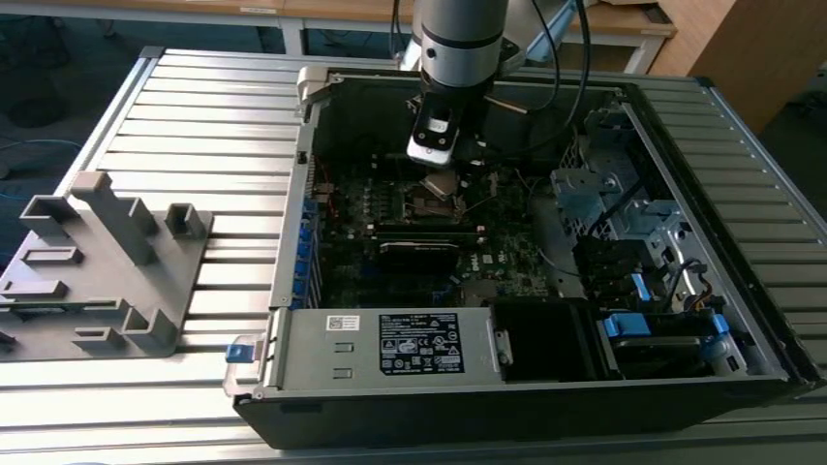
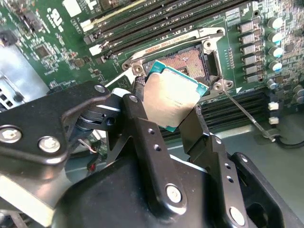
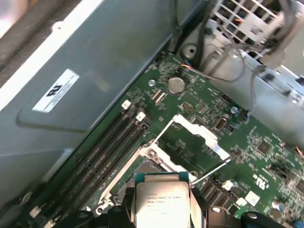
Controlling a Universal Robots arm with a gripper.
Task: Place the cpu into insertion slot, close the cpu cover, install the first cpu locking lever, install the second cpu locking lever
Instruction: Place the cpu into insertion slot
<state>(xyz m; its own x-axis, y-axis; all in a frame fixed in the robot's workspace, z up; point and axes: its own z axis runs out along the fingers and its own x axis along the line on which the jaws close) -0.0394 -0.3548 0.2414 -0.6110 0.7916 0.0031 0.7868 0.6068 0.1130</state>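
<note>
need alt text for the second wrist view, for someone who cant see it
The gripper holds the cpu between its black jaws, over the open slot on a green board. A thin metal lever angles away from the slot, and long black slots run beside it.

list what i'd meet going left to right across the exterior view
grey stepped fixture → blue tab → pincer gripping the cpu → metal drive cage → wooden cabinet
</note>
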